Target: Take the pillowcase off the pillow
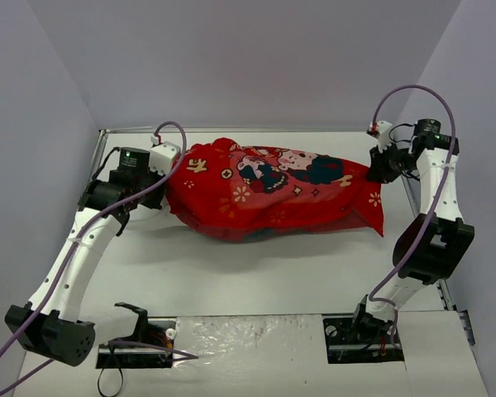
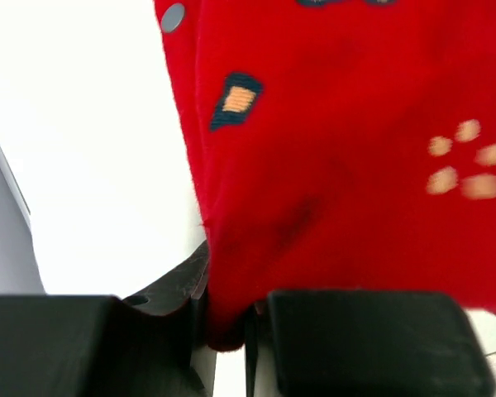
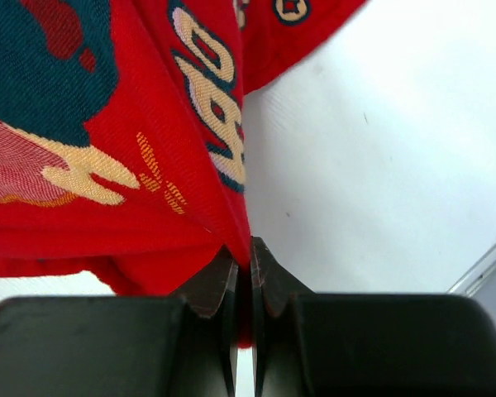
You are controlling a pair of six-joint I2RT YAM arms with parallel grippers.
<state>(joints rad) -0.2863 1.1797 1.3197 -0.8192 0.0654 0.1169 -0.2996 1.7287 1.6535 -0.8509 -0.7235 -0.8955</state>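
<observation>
The bright red pillowcase (image 1: 269, 190) with cartoon children and gold characters hangs bulging above the back of the table, stretched between both arms. The white pillow is hidden inside it. My left gripper (image 1: 167, 184) is shut on the pillowcase's left end; in the left wrist view (image 2: 227, 331) red fabric (image 2: 331, 165) is pinched between the jaws. My right gripper (image 1: 377, 168) is shut on the pillowcase's right end; in the right wrist view (image 3: 244, 281) a fold of the red cloth (image 3: 149, 165) runs down between the closed jaws.
The white table (image 1: 256, 273) is walled by grey panels at left, right and back. A metal rail (image 1: 413, 198) runs along the right edge. Arm bases and cables sit at the near edge (image 1: 256, 339).
</observation>
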